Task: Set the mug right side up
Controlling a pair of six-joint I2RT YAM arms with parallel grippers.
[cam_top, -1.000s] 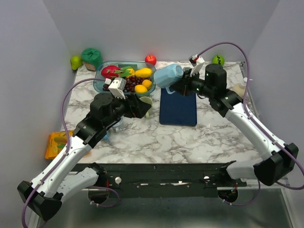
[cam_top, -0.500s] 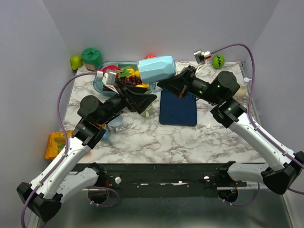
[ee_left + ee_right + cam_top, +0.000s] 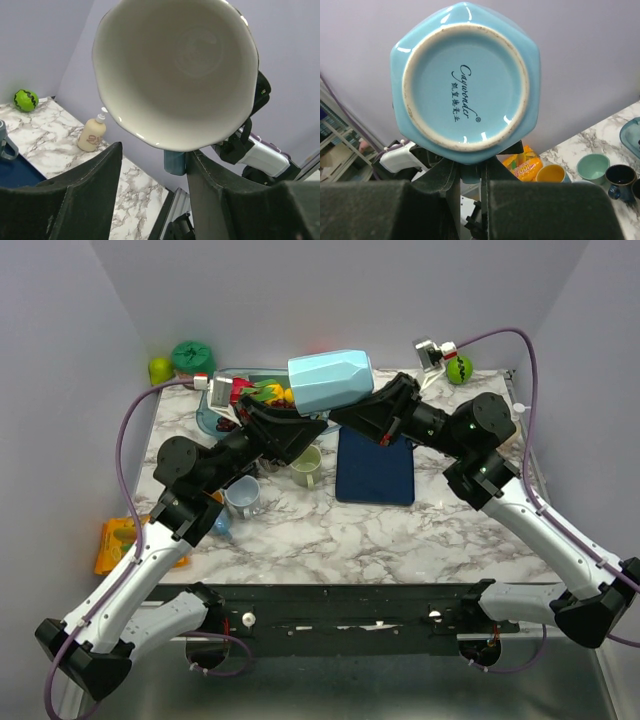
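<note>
A light blue faceted mug (image 3: 330, 380) hangs on its side in the air above the back of the table. Its base (image 3: 465, 80) faces the right wrist camera and its cream inside (image 3: 175, 70) faces the left wrist camera. My right gripper (image 3: 348, 417) is shut on the mug's handle (image 3: 470, 171) below the body. My left gripper (image 3: 303, 430) comes in from the mouth side, open, with its jaws on either side of the same handle (image 3: 174, 162). One finger (image 3: 210, 190) touches the handle; the other (image 3: 90, 190) stands apart.
Under the mug lies a dark blue mat (image 3: 375, 472). A pale green cup (image 3: 307, 466) and a grey-blue cup (image 3: 243, 496) stand by the left arm, in front of a fruit tray (image 3: 205, 418). An orange packet (image 3: 115, 542) lies at the left edge, a soap bottle (image 3: 92, 135) at the right.
The right arm raised the mug off the mat area and carried it left. The left gripper rose to meet it and its jaws narrowed about the handle.
</note>
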